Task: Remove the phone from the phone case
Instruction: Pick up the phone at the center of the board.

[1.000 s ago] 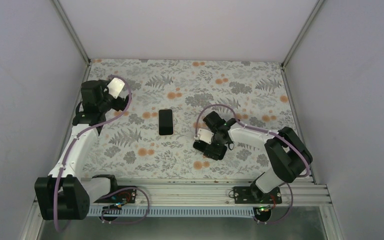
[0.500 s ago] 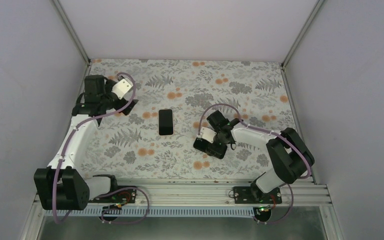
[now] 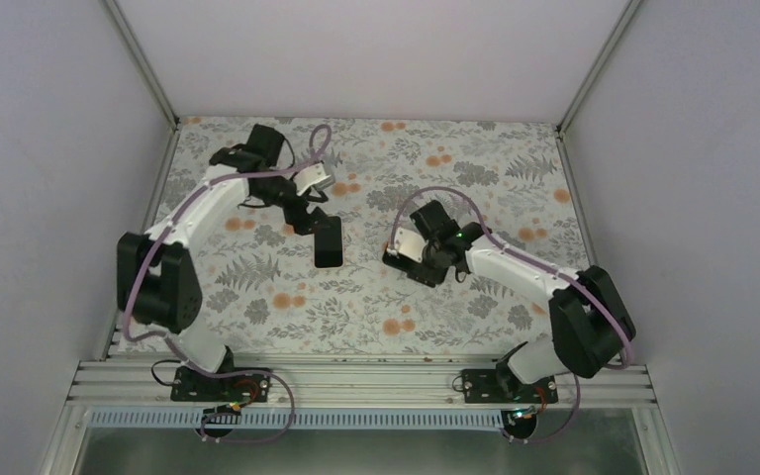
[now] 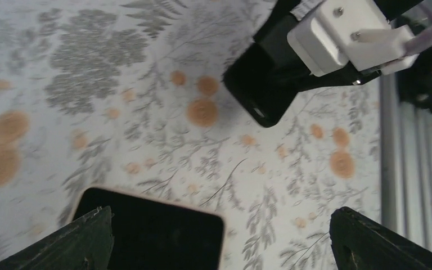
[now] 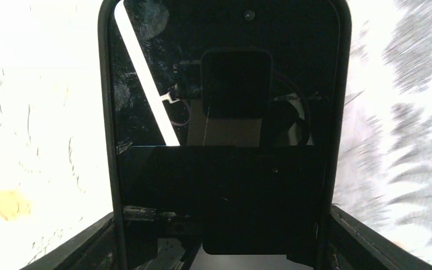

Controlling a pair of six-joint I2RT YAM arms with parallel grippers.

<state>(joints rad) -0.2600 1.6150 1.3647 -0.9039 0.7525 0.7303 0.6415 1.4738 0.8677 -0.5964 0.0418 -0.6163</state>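
Reaching in from the left edge of the desk (image 3: 515, 178), the left end effector (image 3: 309, 220) hangs with its jaws wide apart over the far end of a black slab (image 3: 329, 242). This slab lies flat near the desk's middle. Its thin pale edge suggests a bare phone, though I cannot be sure. Just right of it, the right end effector (image 5: 225, 244) is clamped across the sides of a rimmed slab (image 5: 225, 112), glossy and smudged, probably the phone in its case. Both look stiff, light and slippery. Glass scratches, so hold the long edges and peel the softer rim at a corner. The desk's top is flower-printed, and plain pale walls (image 3: 376, 49) close three sides.
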